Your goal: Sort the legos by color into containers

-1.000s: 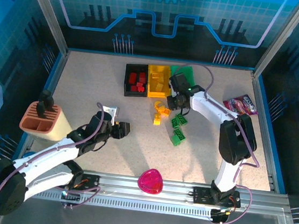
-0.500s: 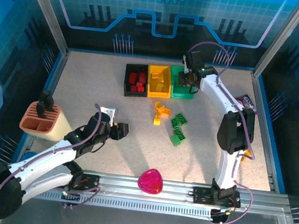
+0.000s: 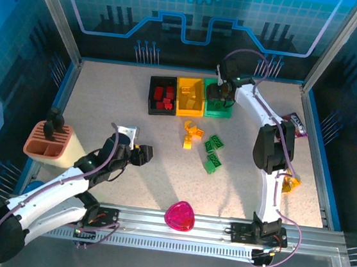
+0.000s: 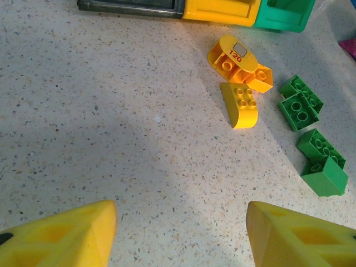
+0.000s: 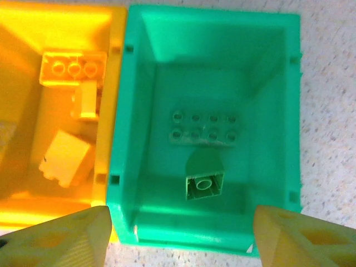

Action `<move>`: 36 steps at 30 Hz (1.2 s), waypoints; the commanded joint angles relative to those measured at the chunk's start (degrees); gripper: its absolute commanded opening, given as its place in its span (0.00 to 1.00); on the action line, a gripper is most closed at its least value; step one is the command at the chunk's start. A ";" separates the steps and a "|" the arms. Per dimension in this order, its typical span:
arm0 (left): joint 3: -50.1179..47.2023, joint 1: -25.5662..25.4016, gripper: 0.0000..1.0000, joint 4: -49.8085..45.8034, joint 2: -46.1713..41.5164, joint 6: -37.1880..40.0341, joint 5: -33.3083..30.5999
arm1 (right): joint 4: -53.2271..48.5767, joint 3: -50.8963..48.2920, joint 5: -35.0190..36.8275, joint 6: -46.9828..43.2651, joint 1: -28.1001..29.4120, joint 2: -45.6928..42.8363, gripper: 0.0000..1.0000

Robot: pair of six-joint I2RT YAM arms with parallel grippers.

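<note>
Three bins stand in a row at the back: black (image 3: pixel 161 95) with red legos, yellow (image 3: pixel 190 96), green (image 3: pixel 216 113). My right gripper (image 3: pixel 220 94) hovers open over the green bin (image 5: pixel 119 111), its jaws wide (image 5: pixel 178 236) and holding nothing. Inside lie a flat green plate (image 5: pixel 203 127) and a small green brick (image 5: pixel 203 181) on its side. The yellow bin (image 5: pixel 22 111) holds yellow bricks (image 5: pixel 73 68). Loose yellow legos (image 4: pixel 241 104) and green legos (image 4: pixel 300 103) lie mid-table. My left gripper (image 4: pixel 181 228) is open, low over bare table, left of them (image 3: pixel 145 154).
A pink heart-shaped dish (image 3: pixel 180 215) sits at the near edge. A peach slotted holder (image 3: pixel 50 141) stands at the left. A purple snack packet (image 3: pixel 294 124) lies at the right behind the right arm. The table between the left gripper and the loose bricks is bare.
The right arm swung from beside the loose bricks back to above the green bin. The left arm barely shifted.
</note>
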 commanded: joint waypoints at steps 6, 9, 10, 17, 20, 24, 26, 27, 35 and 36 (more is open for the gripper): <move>1.71 -0.72 0.64 0.36 0.55 0.90 -0.69 | 8.11 -21.22 -4.08 2.34 -0.09 -13.65 0.68; 1.54 -0.86 0.64 1.51 1.50 0.57 -0.17 | 9.38 -27.32 -5.13 2.16 0.67 -17.35 0.68; 1.37 -0.95 0.64 2.09 1.94 0.49 -0.05 | 9.47 -29.19 -5.27 1.73 1.24 -18.48 0.67; 0.55 -1.69 0.64 4.53 4.53 -0.31 0.30 | 8.33 -35.36 -2.08 0.66 6.32 -20.19 0.59; 0.56 -1.80 0.63 4.58 4.90 -0.18 0.08 | 8.38 -36.78 -0.55 1.01 8.94 -20.00 0.59; 0.61 -1.93 0.64 4.62 4.97 -0.14 -0.20 | 8.24 -37.53 0.21 2.20 10.72 -19.02 0.56; 0.56 -1.87 0.63 4.40 4.99 -0.07 -0.22 | 8.15 -38.33 0.48 3.10 11.48 -18.85 0.55; 0.56 -1.93 0.64 4.38 4.99 -0.13 -0.28 | 8.22 -38.74 0.78 3.39 11.85 -18.83 0.55; 0.15 -2.04 0.64 4.65 4.94 -0.31 -0.24 | 8.90 -42.71 1.40 4.47 14.51 -18.27 0.54; 0.13 -2.02 0.64 4.67 4.90 -0.35 -0.25 | 8.85 -42.91 1.56 4.48 14.75 -18.14 0.54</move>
